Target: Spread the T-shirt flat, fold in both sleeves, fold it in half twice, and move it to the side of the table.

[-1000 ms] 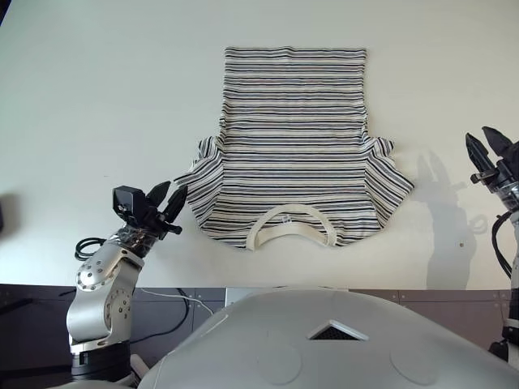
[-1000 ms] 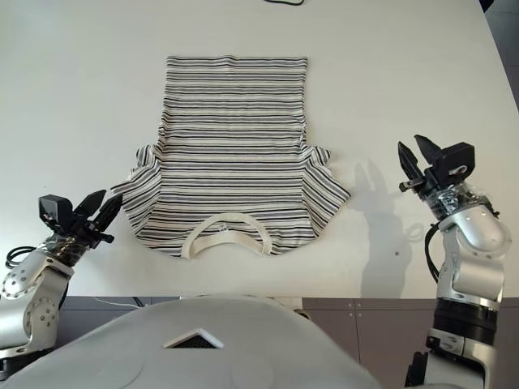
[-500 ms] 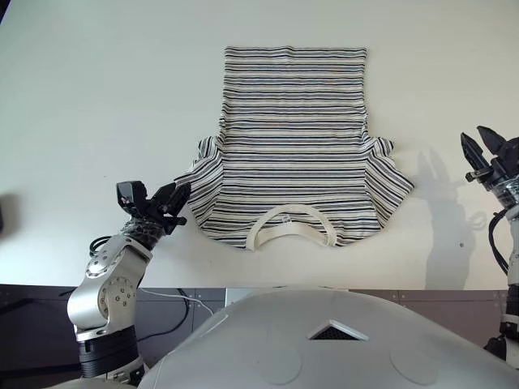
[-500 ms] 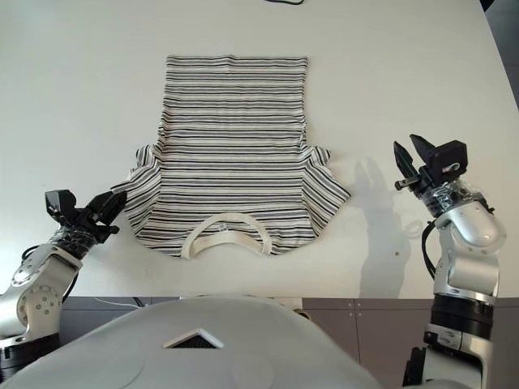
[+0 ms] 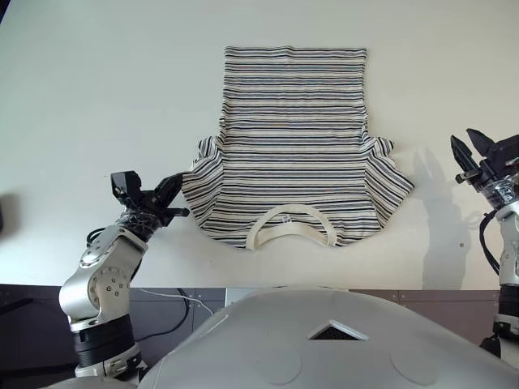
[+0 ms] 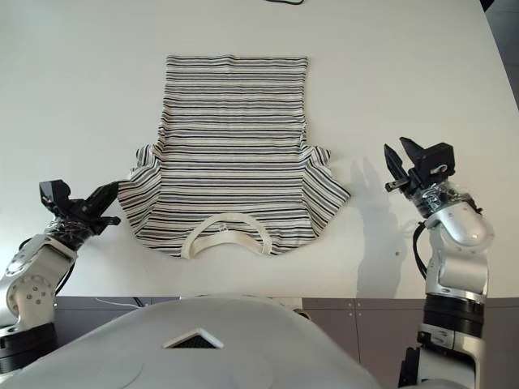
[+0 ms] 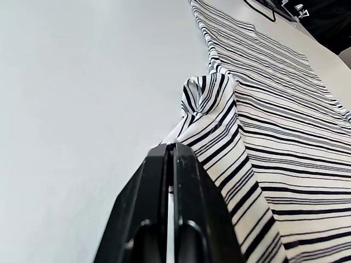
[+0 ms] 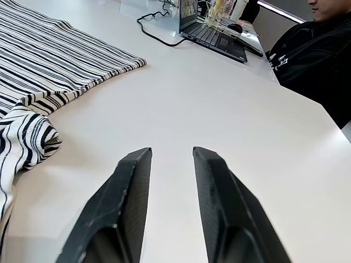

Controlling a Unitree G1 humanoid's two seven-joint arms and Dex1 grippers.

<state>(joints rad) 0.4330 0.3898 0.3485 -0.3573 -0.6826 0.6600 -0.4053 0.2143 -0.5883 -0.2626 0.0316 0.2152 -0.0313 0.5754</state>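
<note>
A black-and-white striped T-shirt [image 5: 293, 138] lies face up on the white table [image 5: 97, 97], collar [image 5: 289, 225] nearest me and hem at the far side. Both sleeves stick out to the sides of the body. My left gripper [image 5: 180, 197] is at the tip of the shirt's left sleeve [image 5: 203, 166]. In the left wrist view its fingers [image 7: 151, 197] are pressed together, with the sleeve's edge [image 7: 205, 118] caught at their tips. My right gripper [image 6: 397, 166] hovers open, with nothing held, over bare table to the right of the right sleeve [image 6: 324, 182]. The right wrist view shows that sleeve [image 8: 24, 129] off to one side of the gripper [image 8: 171, 154].
A laptop [image 8: 216, 33] and a black cable [image 8: 159, 27] sit at the table's far right corner. Another cable end [image 6: 284, 2] shows at the far edge. The table's front edge [image 5: 259, 288] runs just below the collar. Bare tabletop lies on both sides of the shirt.
My left gripper dropped toward the table, reached the left sleeve's tip and shut on it. My right gripper drifted a little left toward the shirt, still open.
</note>
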